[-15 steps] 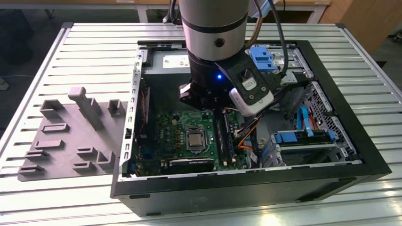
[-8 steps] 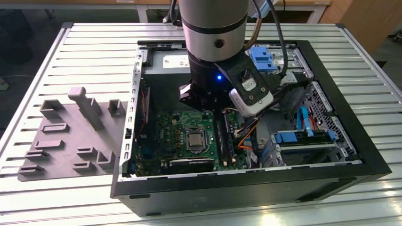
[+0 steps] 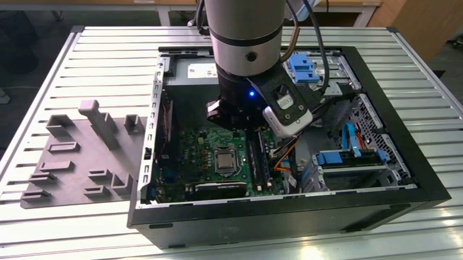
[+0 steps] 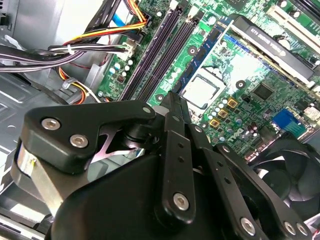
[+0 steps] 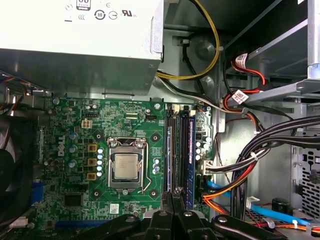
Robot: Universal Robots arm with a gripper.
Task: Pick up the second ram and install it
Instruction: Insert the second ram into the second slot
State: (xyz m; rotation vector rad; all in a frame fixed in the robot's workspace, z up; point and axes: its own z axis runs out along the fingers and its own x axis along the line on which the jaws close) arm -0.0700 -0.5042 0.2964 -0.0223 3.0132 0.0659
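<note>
A ribbed metal table (image 3: 94, 54) carries an open computer case (image 3: 289, 219) and a grey moulded tray (image 3: 76, 181); inside the case, the gripper (image 5: 173, 193) has its fingers pressed together.

A grey moulded tray (image 3: 72, 162) lies on the slatted table (image 3: 94, 49), just beside the open computer case (image 3: 289, 222). Inside the case sit a green motherboard (image 5: 65, 130) with its processor (image 5: 125, 167), a silver power supply (image 5: 75, 45) and bundled cables (image 5: 270, 144).

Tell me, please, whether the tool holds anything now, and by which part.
A memory stick is held, as far as shows: in both wrist views the tool is shut on it with the fingertips, above the memory slots.
</note>
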